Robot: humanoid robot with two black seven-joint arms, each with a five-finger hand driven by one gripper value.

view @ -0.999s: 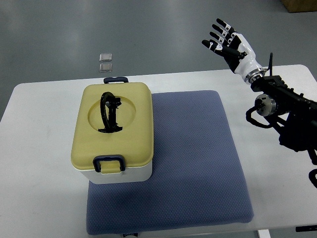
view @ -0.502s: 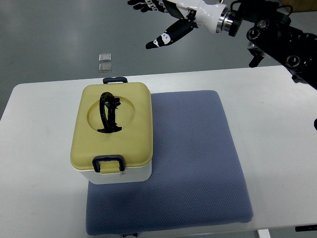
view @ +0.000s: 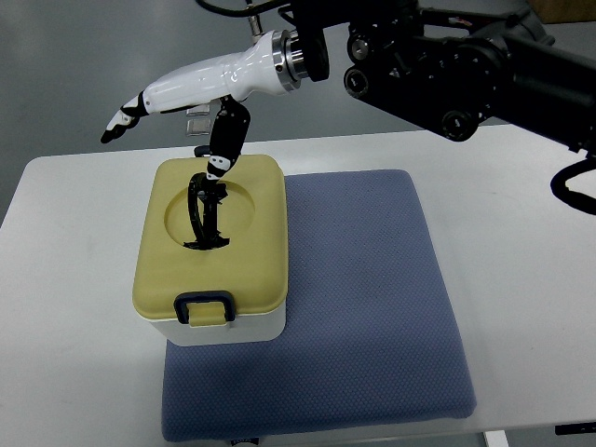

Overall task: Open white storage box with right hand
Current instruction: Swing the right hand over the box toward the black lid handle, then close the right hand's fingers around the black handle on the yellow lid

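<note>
The storage box (view: 212, 250) has a white body and a shut yellow lid (view: 244, 233). It stands on the left edge of a blue mat (view: 363, 298). A black carry handle (view: 205, 210) lies in a round recess in the lid. A dark latch (view: 206, 304) shows at the front and another at the back (view: 216, 149). My right hand (view: 177, 107) reaches in from the upper right and hovers over the back of the lid, fingers spread and holding nothing. Its thumb (view: 223, 144) points down toward the carry handle. My left arm is not in view.
The box and mat sit on a white table (view: 74, 307). My dark right arm (view: 447, 56) crosses the top of the picture above the table's far edge. Two small grey squares (view: 198, 116) lie on the floor beyond the table.
My right hand swept from the upper right across to the left. It now hovers over the back of the box lid. The box has not moved.
</note>
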